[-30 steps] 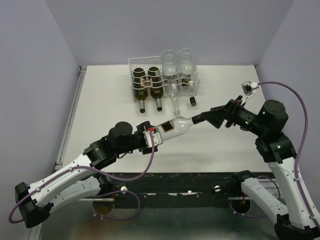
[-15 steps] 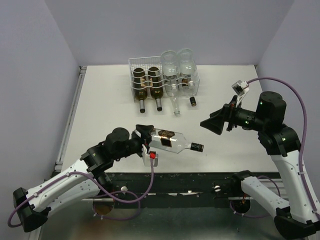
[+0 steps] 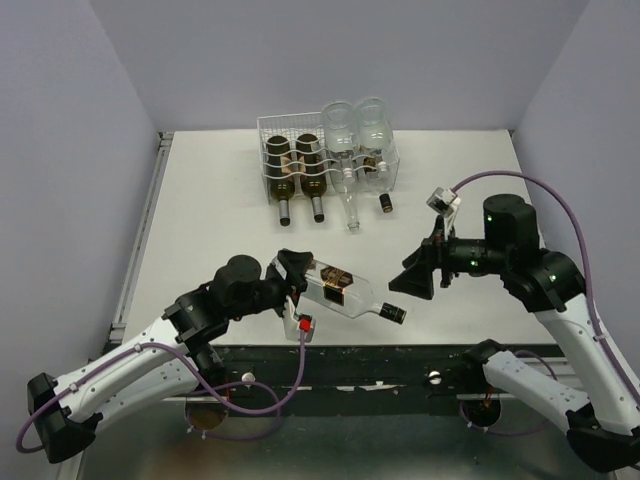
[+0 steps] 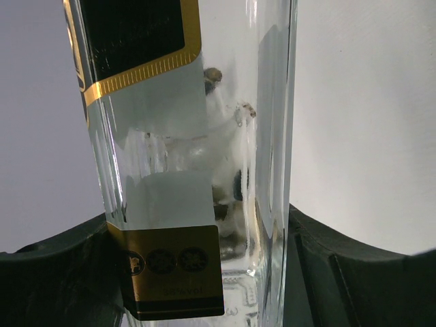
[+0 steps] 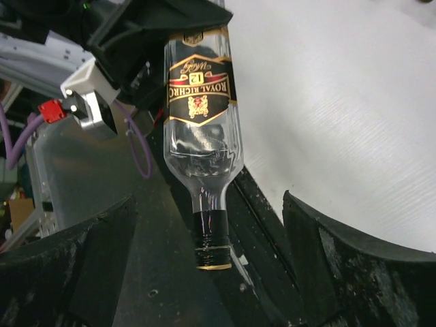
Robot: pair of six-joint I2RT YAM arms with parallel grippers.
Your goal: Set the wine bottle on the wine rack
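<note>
Wine bottle [image 3: 345, 293]: clear glass, on its side in air over near edge of surface [image 3: 200, 220], well apart from wine rack [image 3: 262, 140] at back. Pinched round fat end by left tool [image 3: 303, 287]. Right tool [image 3: 408, 283] spread wide near cap [image 3: 393, 313], not touching. Probably stiff, slick, breakable, looks empty so lightish. Safer grabbing body by label [image 3: 335, 280], not skinny neck.

Clear labelled wine bottle [image 4: 204, 157] held in left end effector [image 4: 204, 272].

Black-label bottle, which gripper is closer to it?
Left. The left gripper grips the bottle by its body; the right gripper is open near its capped neck, not gripping.
</note>
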